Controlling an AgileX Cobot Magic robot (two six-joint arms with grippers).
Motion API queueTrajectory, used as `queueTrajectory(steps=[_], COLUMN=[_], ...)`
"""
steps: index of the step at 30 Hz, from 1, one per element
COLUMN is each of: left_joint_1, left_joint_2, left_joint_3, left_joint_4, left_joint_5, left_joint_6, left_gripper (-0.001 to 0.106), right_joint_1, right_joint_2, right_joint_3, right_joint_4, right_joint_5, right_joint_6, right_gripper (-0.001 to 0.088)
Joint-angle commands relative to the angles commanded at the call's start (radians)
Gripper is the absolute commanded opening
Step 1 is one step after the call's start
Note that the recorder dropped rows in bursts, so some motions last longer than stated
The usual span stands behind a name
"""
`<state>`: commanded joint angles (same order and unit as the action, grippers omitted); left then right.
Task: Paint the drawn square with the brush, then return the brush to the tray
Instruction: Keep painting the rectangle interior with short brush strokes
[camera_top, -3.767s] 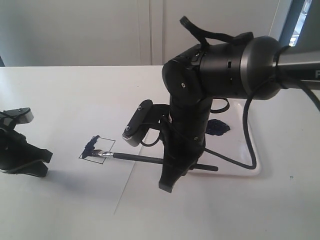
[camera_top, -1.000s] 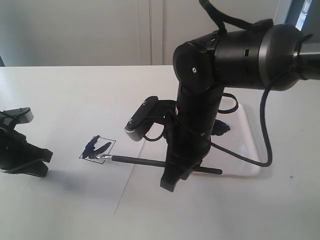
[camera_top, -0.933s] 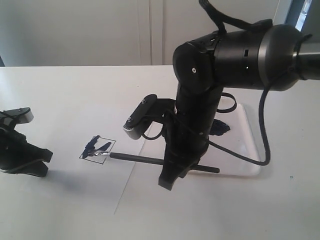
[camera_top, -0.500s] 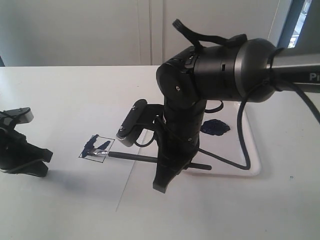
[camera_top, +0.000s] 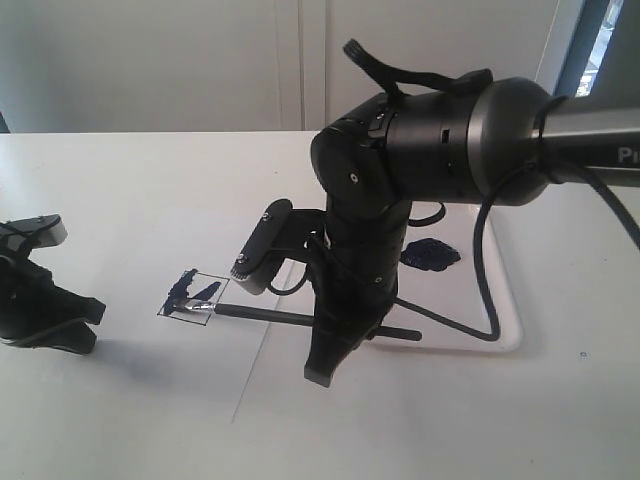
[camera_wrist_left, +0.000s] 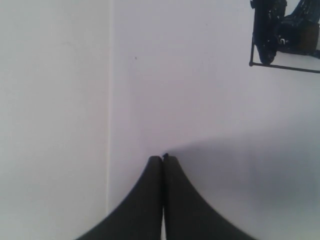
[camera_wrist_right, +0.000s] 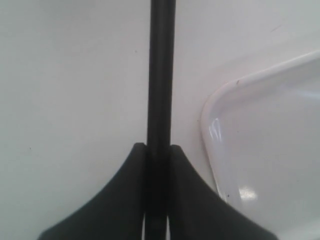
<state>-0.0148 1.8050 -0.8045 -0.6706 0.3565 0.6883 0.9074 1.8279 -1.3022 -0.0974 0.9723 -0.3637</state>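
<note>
White paper (camera_top: 215, 350), the drawn square (camera_top: 193, 298) partly smeared blue-black, right claw (camera_wrist_right: 159, 152) tight on the brush (camera_top: 265, 316), left claw (camera_wrist_left: 163, 159) pressed together

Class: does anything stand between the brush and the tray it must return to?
Nothing visible does. The right claw grips the brush handle, with only bare white surface between it and the tray rim.

In the exterior view the right arm (camera_top: 370, 250) covers the middle of the brush (camera_top: 265, 316) and much of the tray (camera_top: 500, 270). The bristles there seem too small to tell whether they touch the paper (camera_top: 215, 350). The left wrist view cuts the square (camera_wrist_left: 282, 45) off at the picture's edge. The right wrist view loses the brush's tip and most of the tray.
</note>
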Motion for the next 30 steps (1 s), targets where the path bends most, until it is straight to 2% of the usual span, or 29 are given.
queueTrajectory(steps=[30], left_joint_1=[0.000], left_joint_2=[0.000], left_joint_3=[0.000], left_joint_4=[0.000], left_joint_5=[0.006], left_joint_6=[-0.007], left_gripper=[0.000], right_joint_1=[0.005], right_joint_2=[-0.016], right_joint_3=[0.000], right_joint_4=[0.011], right_joint_5=[0.077], right_joint_6=[0.008], right_gripper=[0.0000])
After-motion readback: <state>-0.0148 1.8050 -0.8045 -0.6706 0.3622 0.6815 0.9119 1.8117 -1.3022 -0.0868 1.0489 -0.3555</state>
